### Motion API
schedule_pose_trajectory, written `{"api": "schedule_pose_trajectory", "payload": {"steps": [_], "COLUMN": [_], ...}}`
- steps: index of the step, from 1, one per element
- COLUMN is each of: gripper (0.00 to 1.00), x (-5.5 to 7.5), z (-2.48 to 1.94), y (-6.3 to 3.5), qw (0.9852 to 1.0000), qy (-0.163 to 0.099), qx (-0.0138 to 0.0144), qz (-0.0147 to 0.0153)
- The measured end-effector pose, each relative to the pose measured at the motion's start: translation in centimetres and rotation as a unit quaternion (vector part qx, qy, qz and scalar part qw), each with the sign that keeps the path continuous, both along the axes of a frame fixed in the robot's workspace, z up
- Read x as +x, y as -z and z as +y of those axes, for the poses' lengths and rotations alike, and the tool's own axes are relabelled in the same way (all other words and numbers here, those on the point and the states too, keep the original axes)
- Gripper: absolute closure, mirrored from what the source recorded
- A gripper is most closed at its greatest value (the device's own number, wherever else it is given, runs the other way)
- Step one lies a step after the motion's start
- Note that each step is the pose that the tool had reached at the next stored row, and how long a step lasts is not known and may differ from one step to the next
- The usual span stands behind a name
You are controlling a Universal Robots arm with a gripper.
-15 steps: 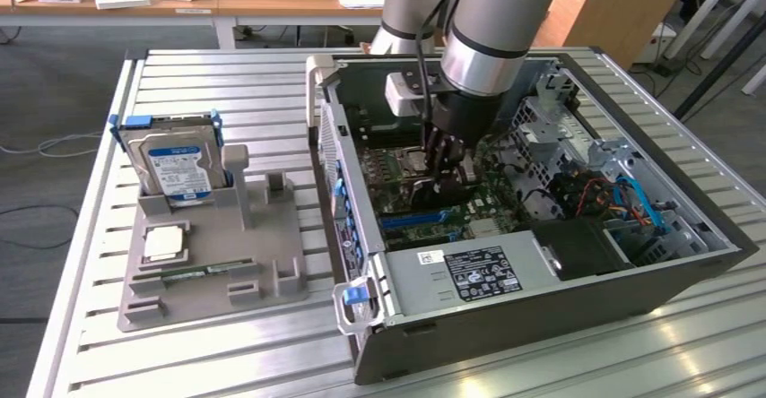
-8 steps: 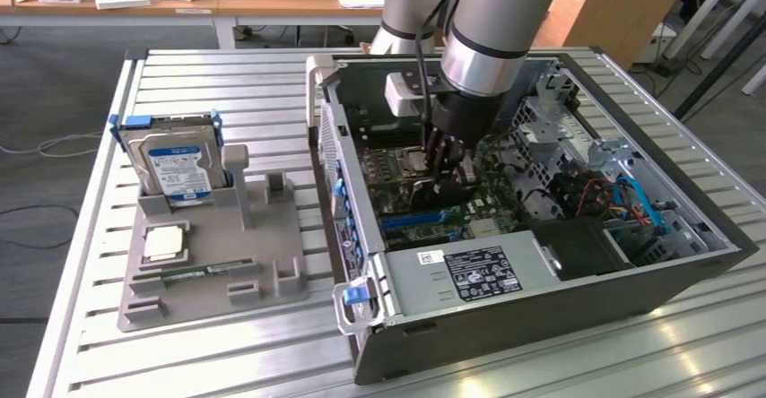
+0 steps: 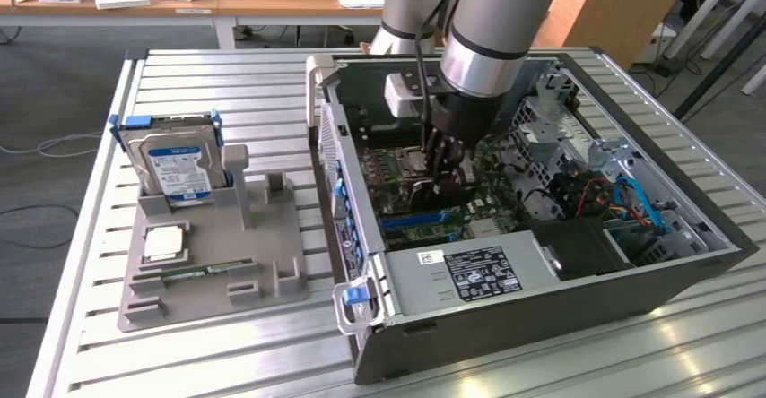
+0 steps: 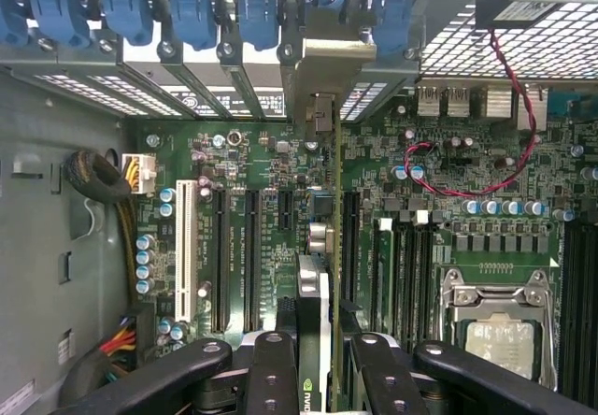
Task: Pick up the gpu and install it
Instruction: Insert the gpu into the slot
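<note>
Inside the open computer case (image 3: 539, 313), at 3 o'clock from the grey stand (image 3: 221, 268) in the exterior view: hand (image 3: 446, 172) closed on the gpu (image 4: 311, 293). Card on edge over the motherboard (image 4: 271, 153) slots, silver bracket (image 4: 318, 69) toward the blue clips (image 4: 196, 13). Whether it is seated cannot be told.

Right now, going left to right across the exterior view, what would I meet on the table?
hard drive → grey holder's upright post → computer case's wall → gripper, shut on the gpu, inside the case → blue cables.
</note>
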State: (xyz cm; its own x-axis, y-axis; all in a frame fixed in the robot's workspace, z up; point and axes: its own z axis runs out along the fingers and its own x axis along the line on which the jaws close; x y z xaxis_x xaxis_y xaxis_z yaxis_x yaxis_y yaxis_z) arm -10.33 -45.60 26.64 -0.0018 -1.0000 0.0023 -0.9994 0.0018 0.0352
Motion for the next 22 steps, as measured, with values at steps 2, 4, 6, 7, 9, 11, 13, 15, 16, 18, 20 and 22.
{"api": "schedule_pose_trajectory", "payload": {"steps": [2, 4, 6, 7, 9, 11, 13, 15, 16, 18, 20, 22], "gripper": [0.73, 0.73, 0.73, 0.73, 0.73, 0.73, 0.73, 0.73, 0.73, 0.73, 0.73, 0.73], "x": [-0.01, -0.02, -0.03, -0.02, -0.02, -0.02, -0.02, -0.02, -0.02, -0.02, -0.02, -0.02], "z": [0.00, -0.01, -0.04, -0.05, -0.07, -0.09, -0.11, -0.13, -0.15, -0.18, -0.20, -0.22], "y": [0.02, 0.03, 0.03, 0.03, 0.03, 0.03, 0.03, 0.03, 0.03, 0.03, 0.03, 0.03], "qw": [1.0000, 1.0000, 1.0000, 1.0000, 1.0000, 1.0000, 1.0000, 1.0000, 1.0000, 1.0000, 1.0000, 1.0000], "qy": [0.001, 0.002, 0.003, 0.004, 0.005, 0.005, 0.005, 0.005, 0.005, 0.005, 0.005, 0.007], "qx": [0.0000, 0.0001, 0.0000, 0.0000, 0.0000, 0.0000, 0.0000, 0.0000, 0.0000, 0.0000, 0.0000, 0.0000], "qz": [0.0000, -0.0001, 0.0000, 0.0000, 0.0000, 0.0000, -0.0001, 0.0000, 0.0000, 0.0000, -0.0001, 0.0000]}}
